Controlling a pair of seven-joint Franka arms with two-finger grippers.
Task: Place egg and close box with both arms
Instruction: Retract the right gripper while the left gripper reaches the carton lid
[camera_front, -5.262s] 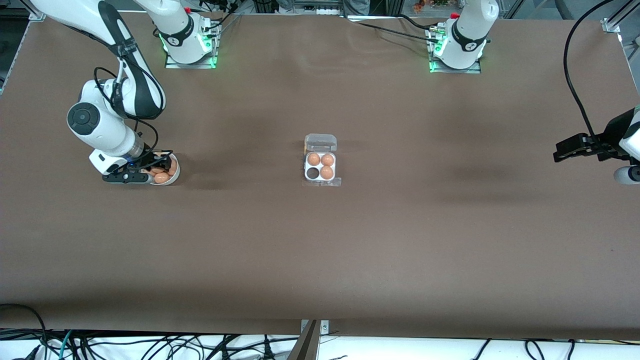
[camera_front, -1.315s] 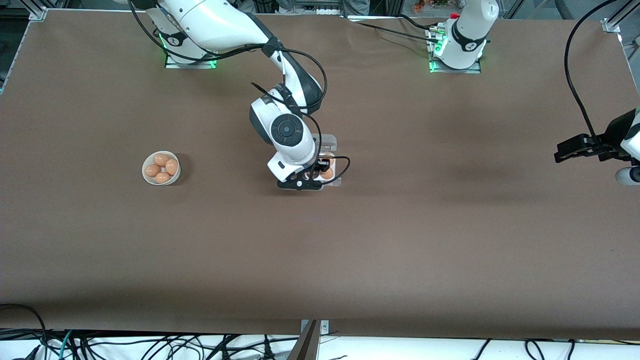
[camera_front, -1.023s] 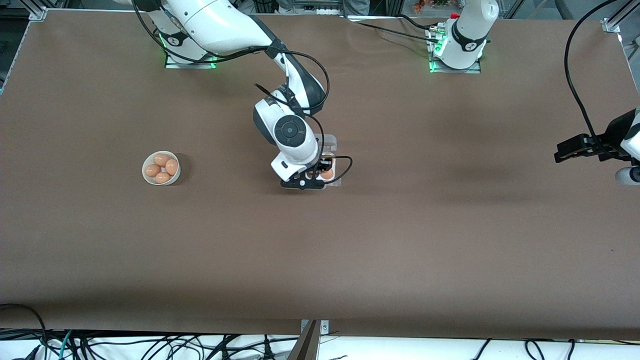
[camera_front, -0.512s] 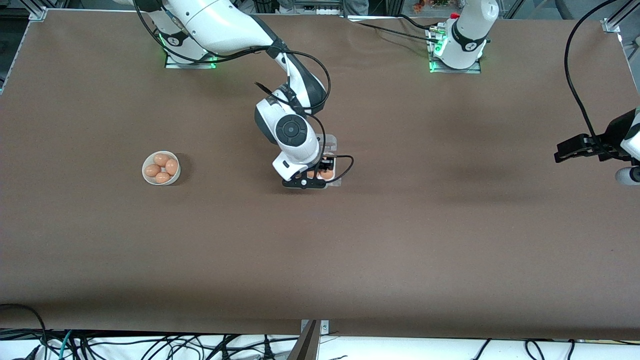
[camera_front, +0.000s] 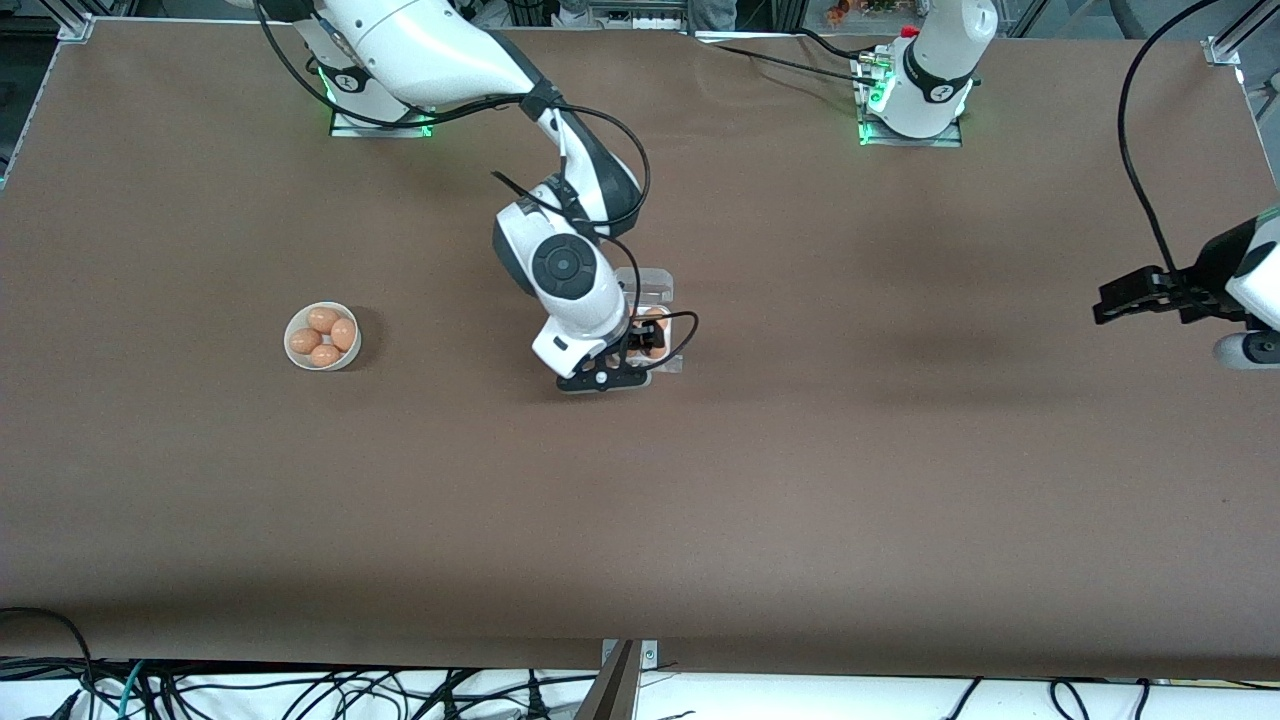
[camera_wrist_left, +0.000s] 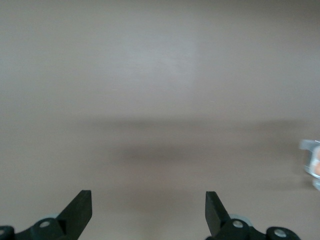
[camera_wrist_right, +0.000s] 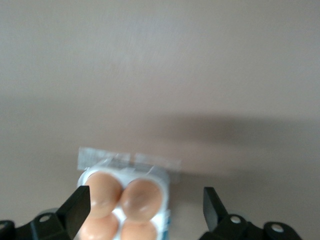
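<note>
- The box (camera_front: 648, 322) sits in the middle of the worktop (camera_front: 800, 480), its clear lid tipped up on the edge toward the robot bases, which leaves the cells reachable from above.
- In the right wrist view all four cells of the box (camera_wrist_right: 125, 200) hold brown eggs (camera_wrist_right: 141, 199), so the egg placing looks done and the lid closing not yet begun.
- The right gripper (camera_front: 625, 358) hangs just over the box with its fingers (camera_wrist_right: 76, 205) spread wide and empty, apparently because the egg has been let go.
- The right arm reaches from its base to the middle of the worktop, wrist bent steeply down.
- A white bowl (camera_front: 322, 336) of spare eggs stands well apart, toward the right arm's end.
- The left gripper (camera_front: 1125, 298) waits over the left arm's end of the worktop, fingers (camera_wrist_left: 80, 205) parted, nothing between them.
</note>
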